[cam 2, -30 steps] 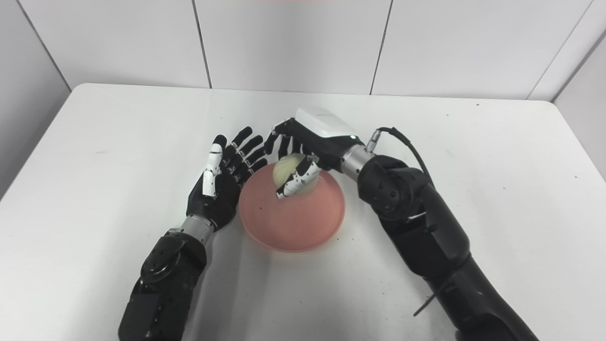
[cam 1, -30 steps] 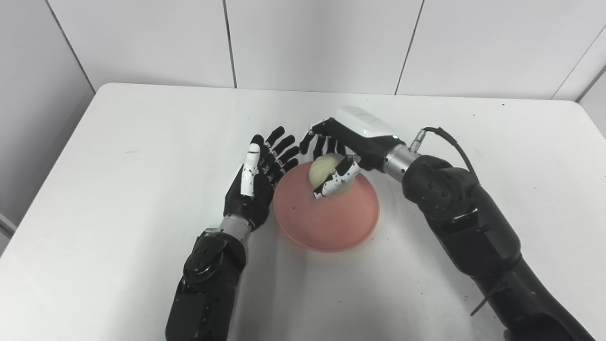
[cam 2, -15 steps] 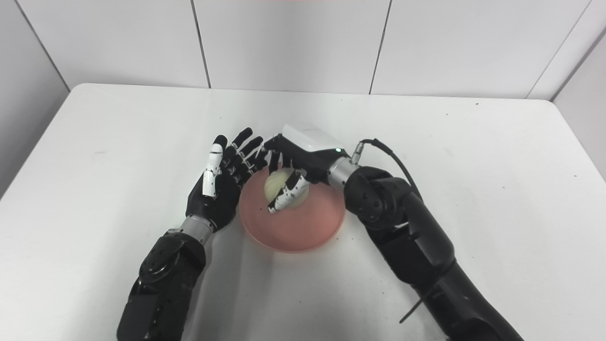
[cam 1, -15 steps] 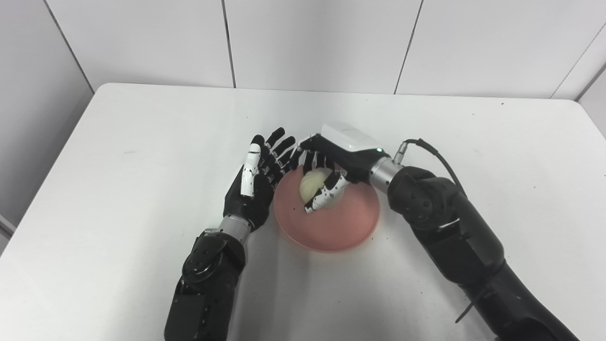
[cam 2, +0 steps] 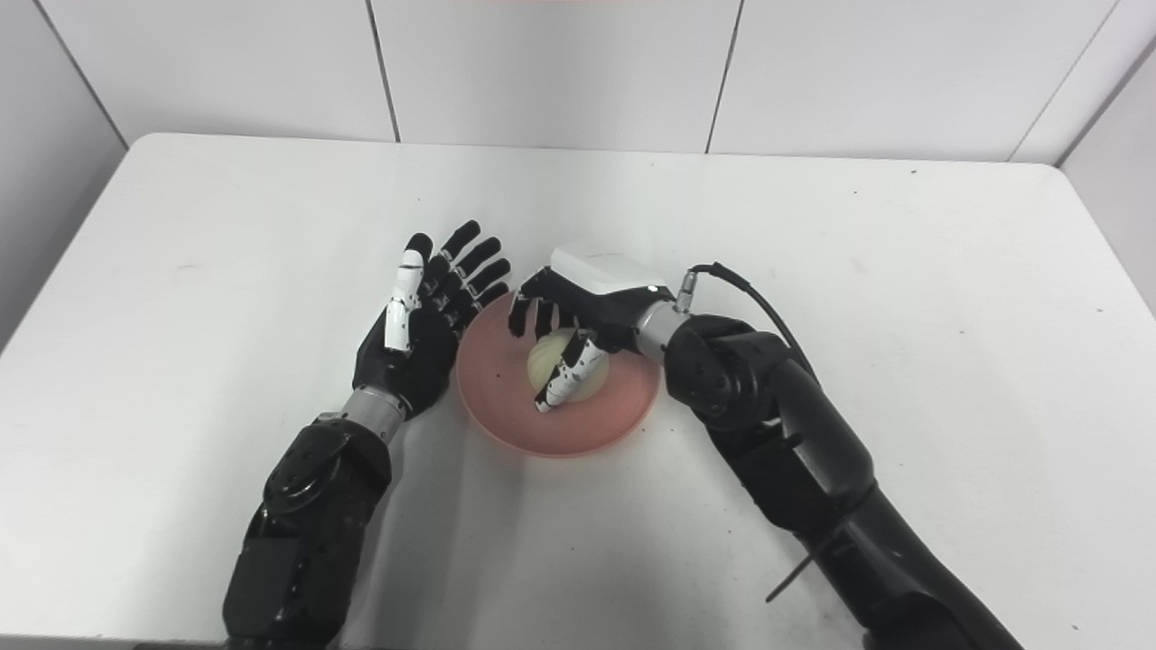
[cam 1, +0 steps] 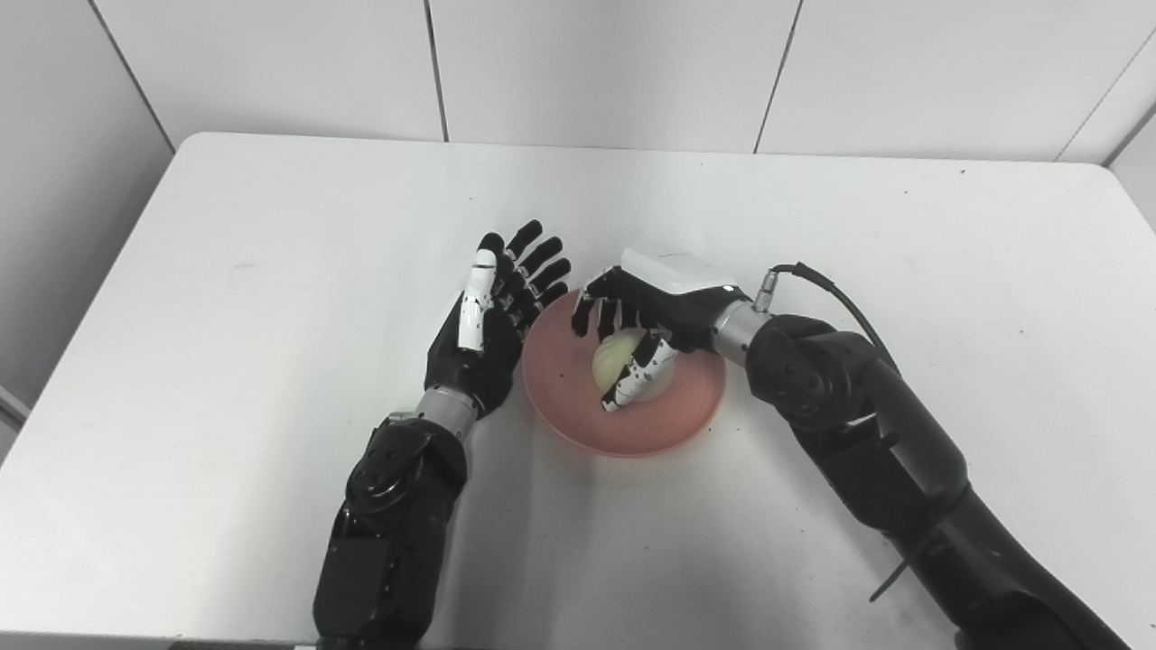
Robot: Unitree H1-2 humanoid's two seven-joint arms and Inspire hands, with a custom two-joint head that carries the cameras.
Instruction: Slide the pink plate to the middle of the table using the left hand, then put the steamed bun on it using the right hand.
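- Fingers (cam 1: 607, 316) of the right hand (cam 1: 646, 311) curl down over the top of the bun (cam 1: 626, 359), and its white-tipped thumb lies along the near side, so the hand is clamped on the bun over the plate.
- Fingers (cam 1: 535, 266) of the left hand (cam 1: 488, 329) are spread apart and point away toward the wall, holding nothing; the palm faces the plate and stands on edge on the table.
- White table (cam 1: 226, 361) fills most of both views, with a pale panelled wall (cam 1: 587, 72) behind its far edge.
- Right arm (cam 1: 867, 424) comes in from the lower right, black and jointed, with a thin black cable (cam 1: 831, 289) looping up from the wrist.
- Left arm (cam 1: 397, 524) comes in from the bottom edge, left of centre, and rises to the hand just beside the plate's left rim.
- Pink plate (cam 1: 668, 424) lies flat near the middle of the table, between the two hands; whether the left hand's fingertips touch its rim cannot be told.
- Pale, round bun sits at about the middle of the plate, low against its surface; the right hand's fingers hide whether it rests fully on the plate.
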